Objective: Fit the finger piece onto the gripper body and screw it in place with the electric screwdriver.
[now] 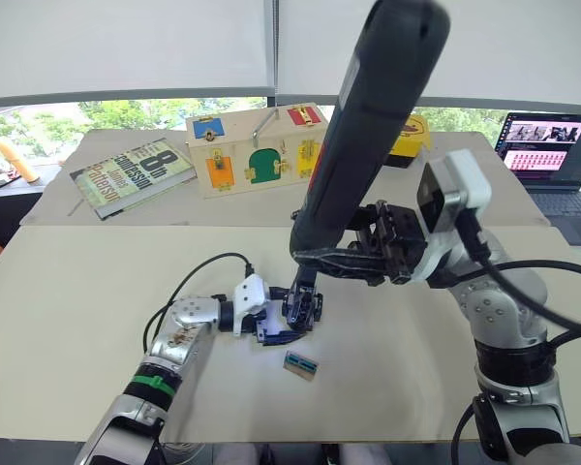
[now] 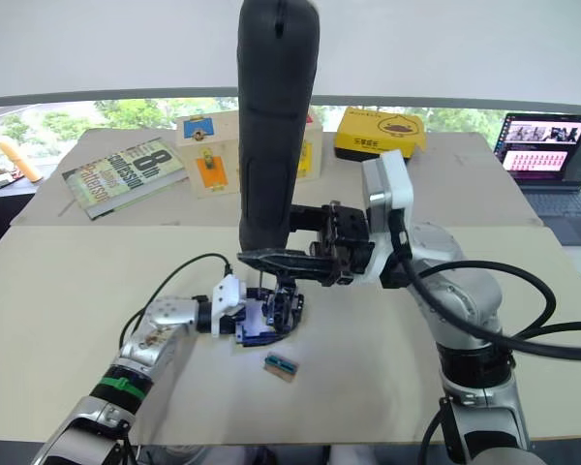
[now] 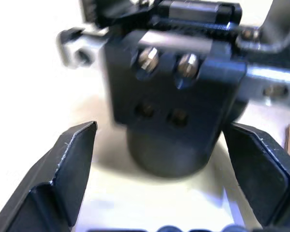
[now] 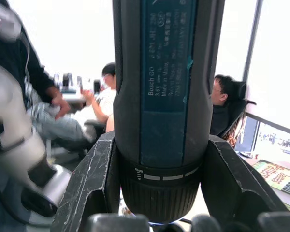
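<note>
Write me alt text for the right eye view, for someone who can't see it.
The right gripper holds the electric screwdriver upright, its bit raised above the small black gripper body, which the left gripper has let go of on a beige table. A small green-topped block lies just in front; a book, yellow box and laptop sit further back.

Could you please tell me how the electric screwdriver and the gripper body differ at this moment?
The electric screwdriver is long and stands upright off the table; the gripper body is short, chunky and sits low on the table. The screwdriver is clamped between the right gripper's fingers, while the left gripper's fingers stand on either side of the body. The screwdriver's bit points down at the body. Both are dark.
</note>
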Motion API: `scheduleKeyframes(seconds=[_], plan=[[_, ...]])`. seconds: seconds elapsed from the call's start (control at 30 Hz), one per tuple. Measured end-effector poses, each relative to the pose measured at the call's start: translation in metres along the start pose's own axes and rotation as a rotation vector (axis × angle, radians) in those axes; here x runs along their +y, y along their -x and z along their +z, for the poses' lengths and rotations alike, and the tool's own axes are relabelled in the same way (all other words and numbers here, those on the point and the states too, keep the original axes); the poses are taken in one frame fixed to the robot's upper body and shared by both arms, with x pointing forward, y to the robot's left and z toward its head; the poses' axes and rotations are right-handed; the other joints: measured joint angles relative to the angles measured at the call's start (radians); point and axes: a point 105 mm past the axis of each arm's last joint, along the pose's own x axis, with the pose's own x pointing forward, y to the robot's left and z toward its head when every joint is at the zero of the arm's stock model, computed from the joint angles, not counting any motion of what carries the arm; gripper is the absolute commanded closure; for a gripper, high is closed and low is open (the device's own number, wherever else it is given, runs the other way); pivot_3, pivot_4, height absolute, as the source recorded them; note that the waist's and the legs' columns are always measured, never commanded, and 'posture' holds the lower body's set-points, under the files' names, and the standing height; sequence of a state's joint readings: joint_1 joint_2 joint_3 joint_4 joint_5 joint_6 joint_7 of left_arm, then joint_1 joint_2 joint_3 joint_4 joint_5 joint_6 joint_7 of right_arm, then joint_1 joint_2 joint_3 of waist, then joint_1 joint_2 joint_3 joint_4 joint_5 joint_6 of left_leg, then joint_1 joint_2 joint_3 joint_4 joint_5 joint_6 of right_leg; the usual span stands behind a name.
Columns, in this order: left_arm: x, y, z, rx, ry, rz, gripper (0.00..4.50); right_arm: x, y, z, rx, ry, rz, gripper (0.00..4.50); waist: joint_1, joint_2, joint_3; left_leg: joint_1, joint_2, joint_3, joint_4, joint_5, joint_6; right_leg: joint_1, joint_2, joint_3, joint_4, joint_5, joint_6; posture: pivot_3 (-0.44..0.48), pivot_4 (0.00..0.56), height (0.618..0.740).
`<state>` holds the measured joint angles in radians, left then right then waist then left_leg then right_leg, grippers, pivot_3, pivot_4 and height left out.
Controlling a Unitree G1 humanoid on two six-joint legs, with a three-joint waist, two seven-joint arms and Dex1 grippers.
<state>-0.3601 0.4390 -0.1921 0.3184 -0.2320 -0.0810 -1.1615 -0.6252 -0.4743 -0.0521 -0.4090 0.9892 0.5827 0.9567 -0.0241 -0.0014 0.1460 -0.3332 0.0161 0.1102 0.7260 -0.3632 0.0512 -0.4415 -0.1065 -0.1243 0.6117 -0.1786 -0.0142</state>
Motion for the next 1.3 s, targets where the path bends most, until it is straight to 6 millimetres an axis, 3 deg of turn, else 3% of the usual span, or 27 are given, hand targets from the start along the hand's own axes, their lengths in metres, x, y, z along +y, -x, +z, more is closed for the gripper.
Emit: scheduleKeyframes(seconds=[0.23,0.4,0.53,0.63,0.77,0.97,1.13,1.3], plan=[[-0.006,0.076,-0.013,0.06,0.022,0.037,0.05,0.003,0.032,0.011,0.087,0.048,-0.102,2.6,0.009,0.001,0.001,-0.004,-0.002,0.002,-0.005,0.0,0.0,-0.007,0.0,0.0,-0.001,-0.001,0.0,0.0,0.15,0.74],[-0.006,0.127,-0.007,0.077,-0.006,0.108,0.05,0.006,0.078,0.0,0.213,0.078,-0.269,2.6,0.027,0.001,0.004,-0.016,-0.003,0.003,0.0,0.0,0.0,-0.016,0.005,-0.002,-0.001,0.0,0.001,0.0,0.15,0.74],[-0.011,0.147,-0.004,0.111,-0.013,0.12,0.05,0.013,0.105,-0.004,0.248,0.136,-0.389,2.6,0.034,0.001,0.004,-0.016,-0.003,0.003,0.0,0.0,0.0,-0.015,0.008,-0.001,-0.001,0.0,0.002,0.0,0.15,0.74],[-0.015,0.163,-0.009,0.139,0.016,0.166,0.05,0.026,0.129,-0.022,0.29,0.111,-0.492,2.6,0.035,0.001,0.005,-0.015,-0.002,0.004,0.0,0.0,0.0,-0.015,0.01,0.001,-0.001,-0.001,0.003,0.0,0.15,0.74],[-0.022,0.162,-0.012,0.133,0.033,0.166,0.05,0.03,0.134,-0.027,0.307,0.127,-0.518,2.6,0.029,0.003,0.006,-0.013,-0.002,0.007,0.001,0.0,-0.001,-0.014,0.01,0.005,0.0,-0.001,0.003,0.0,0.15,0.74],[-0.034,0.128,-0.002,0.08,0.041,0.067,0.05,0.029,0.119,-0.011,0.259,0.195,-0.477,2.6,0.03,0.002,0.006,-0.011,-0.002,0.006,0.001,0.001,-0.002,-0.014,0.011,0.006,0.001,0.0,0.001,0.0,0.15,0.74],[-0.041,0.103,0.012,0.075,0.008,-0.041,0.05,0.045,0.087,0.004,0.216,0.183,-0.32,2.6,0.034,0.003,0.006,-0.011,-0.001,0.006,0.001,0.001,-0.002,-0.014,0.012,0.005,0.001,0.0,0.0,0.0,0.15,0.74],[-0.053,0.087,0.01,0.096,0.002,-0.139,0.05,0.064,0.06,-0.007,0.184,0.117,-0.179,2.6,0.033,0.002,0.006,-0.011,-0.002,0.006,0.001,0.001,-0.002,-0.013,0.012,0.005,0.001,0.0,0.0,0.0,0.15,0.74]])
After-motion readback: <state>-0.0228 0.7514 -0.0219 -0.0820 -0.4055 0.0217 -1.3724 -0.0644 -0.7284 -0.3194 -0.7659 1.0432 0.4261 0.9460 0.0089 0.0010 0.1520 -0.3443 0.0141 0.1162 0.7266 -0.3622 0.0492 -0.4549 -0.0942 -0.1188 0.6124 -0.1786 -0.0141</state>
